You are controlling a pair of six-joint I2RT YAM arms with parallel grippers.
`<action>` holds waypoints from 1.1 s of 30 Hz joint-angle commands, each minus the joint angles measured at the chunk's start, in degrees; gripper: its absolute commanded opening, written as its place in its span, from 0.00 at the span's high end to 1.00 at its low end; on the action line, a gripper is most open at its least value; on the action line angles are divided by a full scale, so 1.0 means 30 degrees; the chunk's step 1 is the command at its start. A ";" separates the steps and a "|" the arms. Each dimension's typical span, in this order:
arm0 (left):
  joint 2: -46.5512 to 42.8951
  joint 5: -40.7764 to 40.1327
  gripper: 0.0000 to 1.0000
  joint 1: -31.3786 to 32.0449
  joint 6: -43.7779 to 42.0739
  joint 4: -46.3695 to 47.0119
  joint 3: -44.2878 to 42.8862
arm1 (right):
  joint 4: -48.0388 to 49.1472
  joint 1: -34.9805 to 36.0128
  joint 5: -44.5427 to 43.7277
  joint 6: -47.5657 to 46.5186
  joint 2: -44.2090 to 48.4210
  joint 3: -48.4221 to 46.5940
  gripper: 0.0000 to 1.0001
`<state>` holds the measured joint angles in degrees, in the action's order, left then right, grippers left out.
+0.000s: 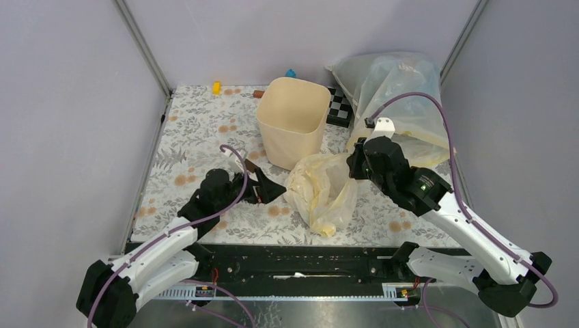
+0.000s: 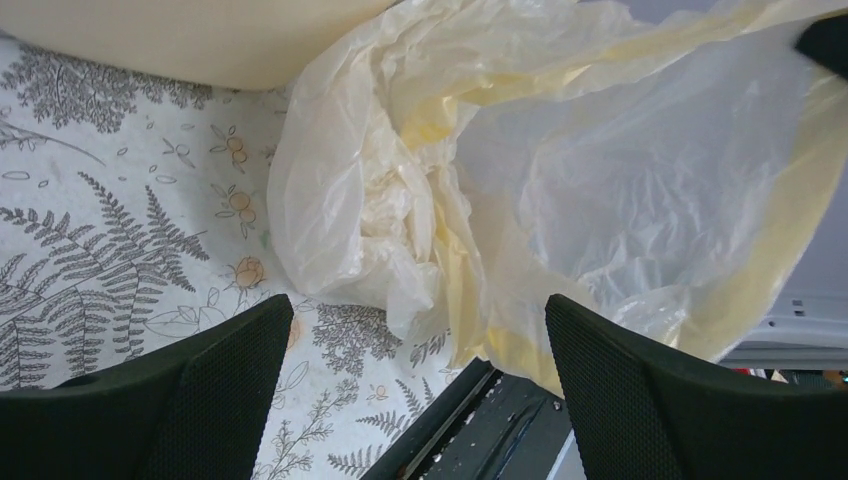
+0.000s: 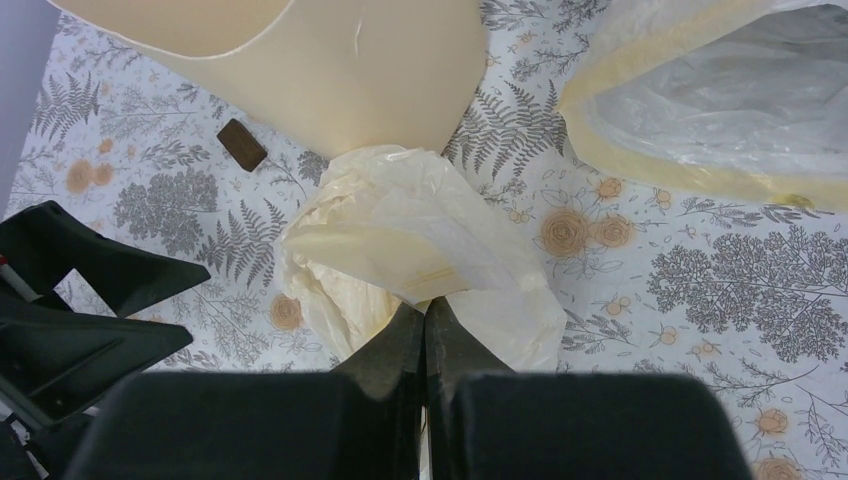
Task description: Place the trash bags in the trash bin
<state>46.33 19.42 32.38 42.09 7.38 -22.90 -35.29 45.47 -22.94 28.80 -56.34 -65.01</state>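
Observation:
The cream-yellow trash bag (image 1: 322,188) hangs crumpled just in front of the trash bin (image 1: 292,121), its lower part on the flowered cloth. My right gripper (image 1: 354,166) is shut on the bag's upper edge and holds it up; in the right wrist view the bag (image 3: 420,240) runs into the closed gripper (image 3: 425,305), with the bin (image 3: 340,70) behind. My left gripper (image 1: 267,187) is open and empty, just left of the bag. In the left wrist view the bag (image 2: 480,190) fills the space ahead of the spread gripper (image 2: 420,330).
A big whitish-clear sack with yellowish edge (image 1: 403,96) lies at the back right. A checkered block (image 1: 339,106) sits beside the bin. A small brown piece (image 3: 242,145), a yellow piece (image 1: 216,87) and a blue piece (image 1: 291,73) lie near the back. The table's black front rail (image 1: 300,256) is close below.

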 commanded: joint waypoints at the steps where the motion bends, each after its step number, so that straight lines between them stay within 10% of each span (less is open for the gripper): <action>1: 0.1526 -0.0592 0.02 0.0189 -0.0304 0.1910 -0.0041 | 0.0658 -0.0055 -0.0335 0.0355 0.0068 0.0288 1.00; 14: 1.1166 -0.1169 0.19 0.0924 -0.0954 0.5596 -0.3215 | 0.0895 -0.0048 0.0140 0.0197 0.0660 0.1387 1.00; 21: 1.1102 -0.3449 1.00 0.0809 -0.0903 0.5418 -0.2864 | -0.0428 -0.0041 -0.2318 0.0255 0.1089 0.1304 1.00; 28: 0.7905 -0.2269 1.00 -0.2844 -0.0693 0.1834 -0.0965 | -0.5007 -0.0100 -1.1527 0.2550 0.1058 -0.0388 1.00; 33: 0.6036 -0.2889 1.00 -0.3540 -0.1385 -0.0163 -0.0488 | -0.4031 -0.0107 -1.2438 0.3583 0.3432 0.0414 0.96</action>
<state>68.31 11.14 22.17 39.88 11.90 -25.36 -47.40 45.41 -50.63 35.48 -51.72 -63.16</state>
